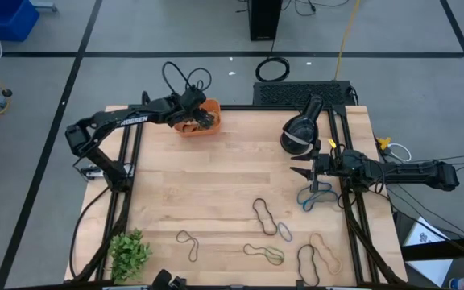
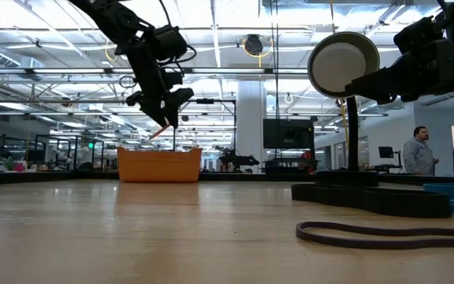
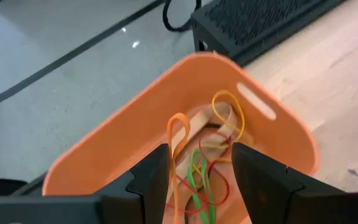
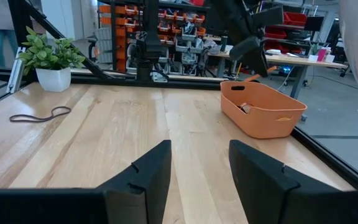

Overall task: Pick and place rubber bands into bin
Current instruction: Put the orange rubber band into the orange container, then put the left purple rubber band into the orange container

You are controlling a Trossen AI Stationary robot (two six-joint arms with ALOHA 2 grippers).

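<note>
- While your left gripper (image 3: 194, 180) hangs over the bin (image 1: 199, 119) at the tabletop's (image 1: 232, 161) far left edge, its fingers spread around a dangling orange rubber band (image 3: 178, 144).
- More rubber bands (image 1: 265, 217) lie along the near side.
- Your right gripper (image 1: 298, 171) waits spread and empty beside a blue band (image 1: 312, 196).

A large open robotics lab or workshop. Beyond the pale wooden worktable (image 2: 172, 229), long rows of ceiling strip lights (image 2: 46, 55) run overhead, black monitors on desks (image 2: 282, 134) stand behind it, and a person (image 2: 420, 154) stands to one side.
</note>
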